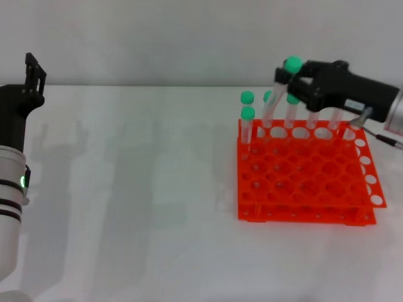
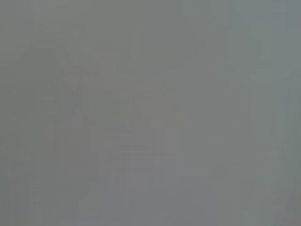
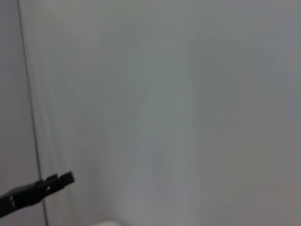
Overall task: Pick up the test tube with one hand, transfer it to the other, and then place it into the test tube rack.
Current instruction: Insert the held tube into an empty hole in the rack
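The orange-red test tube rack stands on the white table at the right. Over its back row my right gripper is shut on the test tube just under its green cap. The tube is tilted, with its lower end at a hole in the back row. My left gripper is held up at the far left edge, well away from the rack, with nothing seen in it. The left wrist view shows only a blank grey surface.
Several other green-capped tubes stand upright in the rack's back row and left corner. A white wall runs behind the table. A black gripper part shows in the right wrist view against the wall.
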